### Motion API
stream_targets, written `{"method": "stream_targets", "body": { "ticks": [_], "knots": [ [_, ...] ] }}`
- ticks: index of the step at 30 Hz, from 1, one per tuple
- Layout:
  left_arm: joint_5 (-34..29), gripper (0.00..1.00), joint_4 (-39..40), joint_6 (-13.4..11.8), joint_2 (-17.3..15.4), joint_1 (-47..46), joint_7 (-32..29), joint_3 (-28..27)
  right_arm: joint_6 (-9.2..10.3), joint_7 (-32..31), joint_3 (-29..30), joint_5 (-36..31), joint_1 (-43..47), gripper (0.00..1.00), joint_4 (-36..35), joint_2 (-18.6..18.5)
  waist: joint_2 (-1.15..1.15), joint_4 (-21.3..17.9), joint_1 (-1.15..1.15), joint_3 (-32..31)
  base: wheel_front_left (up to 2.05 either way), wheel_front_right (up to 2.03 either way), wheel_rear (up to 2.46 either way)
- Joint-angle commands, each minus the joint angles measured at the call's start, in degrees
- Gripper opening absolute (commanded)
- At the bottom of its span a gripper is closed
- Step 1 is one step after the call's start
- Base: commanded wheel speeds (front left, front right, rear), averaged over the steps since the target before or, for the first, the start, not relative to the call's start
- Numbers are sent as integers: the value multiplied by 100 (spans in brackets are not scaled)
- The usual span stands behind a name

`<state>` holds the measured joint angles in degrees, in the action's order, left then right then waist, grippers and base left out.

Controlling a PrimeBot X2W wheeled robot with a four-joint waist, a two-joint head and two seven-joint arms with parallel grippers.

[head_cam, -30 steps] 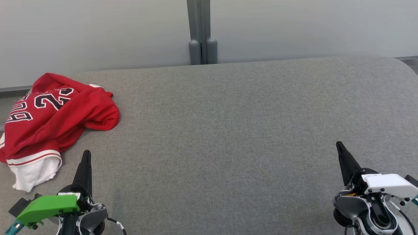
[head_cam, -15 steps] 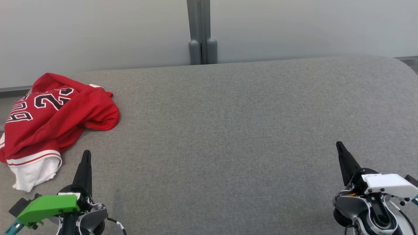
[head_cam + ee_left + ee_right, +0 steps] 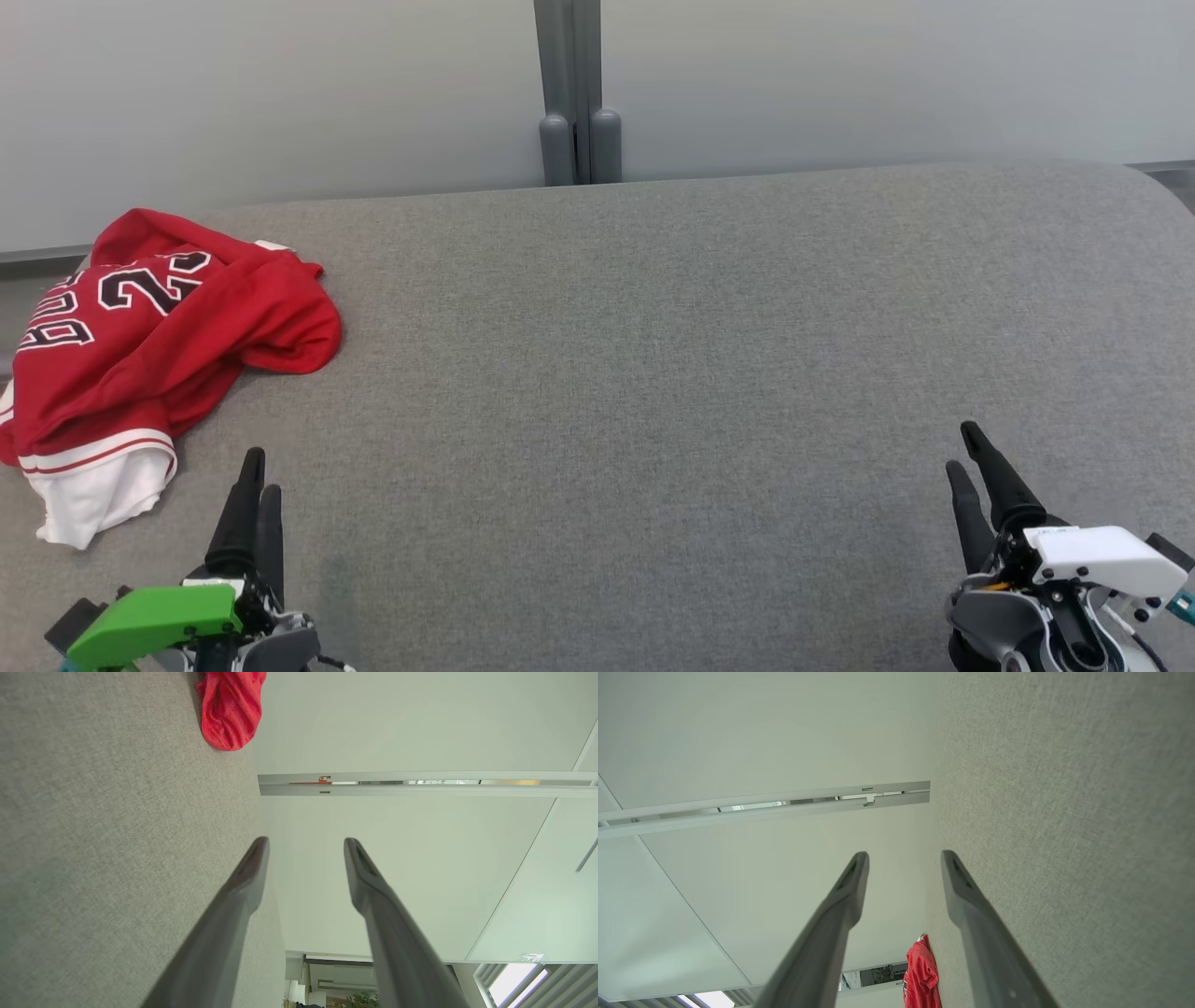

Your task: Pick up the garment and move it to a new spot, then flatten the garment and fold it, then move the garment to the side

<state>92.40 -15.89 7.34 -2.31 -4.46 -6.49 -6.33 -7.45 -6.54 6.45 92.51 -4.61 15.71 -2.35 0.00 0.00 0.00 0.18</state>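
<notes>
The garment [image 3: 159,345] is a crumpled red jersey with black-and-white lettering and a white hem, lying at the far left of the grey table [image 3: 653,355]. Its red fold also appears in the left wrist view [image 3: 231,707] and, small, in the right wrist view [image 3: 922,970]. My left gripper [image 3: 261,471] stands open at the lower left, just right of the jersey's white hem and apart from it; its fingers [image 3: 247,877] hold nothing. My right gripper [image 3: 964,448] is open at the lower right, far from the garment, with nothing between its fingers [image 3: 850,886].
A pale wall runs behind the table, with a grey post [image 3: 577,93] at its middle. The table's far right corner [image 3: 1144,182] is rounded. The grey cloth surface stretches wide between the two grippers.
Both grippers have gone from shut to open and have drawn back slightly toward the bottom of the head view. The garment lies as it did.
</notes>
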Motion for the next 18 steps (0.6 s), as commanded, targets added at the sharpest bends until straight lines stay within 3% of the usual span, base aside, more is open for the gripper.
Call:
{"method": "stream_targets", "body": {
  "ticks": [1, 11, 18],
  "knots": [
    [-10, 100, -3, -2, 3, 15, 17, 12, 0, 17, -13, -7, 17, 100, 10, 4, 0, 0, 0, 2, 0, 0, 0],
    [-464, 100, 160, 0, -7, 21, 298, 79, -1, 299, -218, -335, 33, 100, -165, -27, 0, -3, 0, 9, 0, 0, 0],
    [-1207, 100, 321, -92, -13, 15, 489, 132, -1, 492, -302, -877, 34, 100, -315, -46, 0, -7, 0, 13, 0, 0, 0]
  ]
}}
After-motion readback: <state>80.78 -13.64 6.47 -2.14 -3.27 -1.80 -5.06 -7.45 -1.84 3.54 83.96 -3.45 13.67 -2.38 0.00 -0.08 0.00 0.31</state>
